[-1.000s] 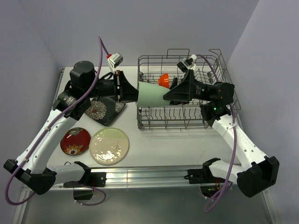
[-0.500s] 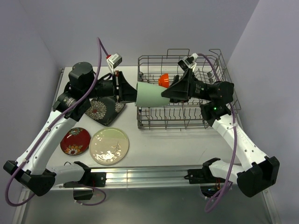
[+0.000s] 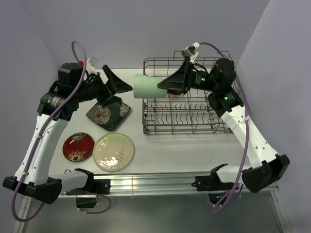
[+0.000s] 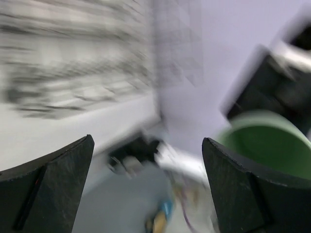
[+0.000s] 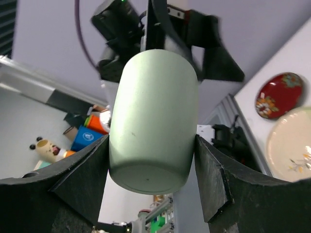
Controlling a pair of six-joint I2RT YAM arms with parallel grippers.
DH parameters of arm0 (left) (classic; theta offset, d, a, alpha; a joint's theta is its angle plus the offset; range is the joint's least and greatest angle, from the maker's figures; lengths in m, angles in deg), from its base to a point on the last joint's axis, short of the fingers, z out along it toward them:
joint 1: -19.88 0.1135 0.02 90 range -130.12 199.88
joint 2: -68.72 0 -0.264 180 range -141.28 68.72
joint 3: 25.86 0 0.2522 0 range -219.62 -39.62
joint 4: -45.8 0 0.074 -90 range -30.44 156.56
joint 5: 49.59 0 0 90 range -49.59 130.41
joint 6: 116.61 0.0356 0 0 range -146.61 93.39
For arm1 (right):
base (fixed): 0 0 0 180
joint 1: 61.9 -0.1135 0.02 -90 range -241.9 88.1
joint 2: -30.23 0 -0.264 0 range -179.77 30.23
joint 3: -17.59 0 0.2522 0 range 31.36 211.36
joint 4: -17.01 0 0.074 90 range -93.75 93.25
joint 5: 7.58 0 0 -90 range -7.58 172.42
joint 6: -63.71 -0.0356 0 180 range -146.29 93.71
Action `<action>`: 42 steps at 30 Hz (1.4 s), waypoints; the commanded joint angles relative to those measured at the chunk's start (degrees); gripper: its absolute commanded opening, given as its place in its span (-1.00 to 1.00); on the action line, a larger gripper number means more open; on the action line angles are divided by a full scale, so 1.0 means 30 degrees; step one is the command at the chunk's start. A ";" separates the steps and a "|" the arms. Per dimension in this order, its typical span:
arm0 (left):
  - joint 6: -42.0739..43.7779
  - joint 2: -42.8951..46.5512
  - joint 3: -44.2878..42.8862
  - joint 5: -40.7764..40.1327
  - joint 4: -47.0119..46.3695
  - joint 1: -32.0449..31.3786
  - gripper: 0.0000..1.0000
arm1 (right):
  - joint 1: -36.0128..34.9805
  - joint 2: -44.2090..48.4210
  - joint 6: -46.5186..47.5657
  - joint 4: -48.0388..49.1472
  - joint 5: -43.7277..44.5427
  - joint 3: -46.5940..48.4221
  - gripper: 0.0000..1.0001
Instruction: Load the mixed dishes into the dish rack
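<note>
Two grippers differed: the right gripper (image 3: 162, 86) clasped the pale green cup (image 3: 146, 86) sideways above the dish rack's (image 3: 180, 130) far left corner, seemingly to carry it in, while the left gripper (image 3: 121, 89) stood splayed and empty near its mouth.

No writing, label, brand or number can be read on anything.

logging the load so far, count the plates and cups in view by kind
plates: 3 (black square plate, red round plate, cream round plate)
cups: 1 (pale green cup)
total: 4
</note>
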 commanded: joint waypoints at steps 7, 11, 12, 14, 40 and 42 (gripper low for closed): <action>0.1261 0.0547 0.1875 -1.1369 0.8234 0.1461 0.99 | 0.0981 -0.5515 1.1657 -1.8024 0.7028 1.1315 -1.00; 0.1174 0.1334 0.4477 -0.9967 0.7244 0.1461 0.96 | 0.1158 -1.1920 1.4412 -2.4183 1.0871 1.8612 -1.00; 0.1145 0.1541 0.4834 -0.9701 0.6949 0.1461 0.93 | 0.1158 -1.2927 1.4563 -2.4888 1.1312 1.9959 -1.00; 0.1173 0.1865 0.5246 -0.9260 0.6390 0.1461 0.93 | 0.1187 -1.4570 1.4652 -2.6387 1.2134 2.2867 -1.00; 0.2667 0.2071 0.7269 -1.0871 0.6858 0.1461 0.86 | -0.1479 -1.6275 1.7405 -2.2610 2.1979 1.8624 -1.00; 0.2668 0.2071 0.7240 -1.0812 0.6946 0.1461 0.86 | -0.1450 -1.7152 1.7581 -2.3163 2.2009 1.9730 -1.00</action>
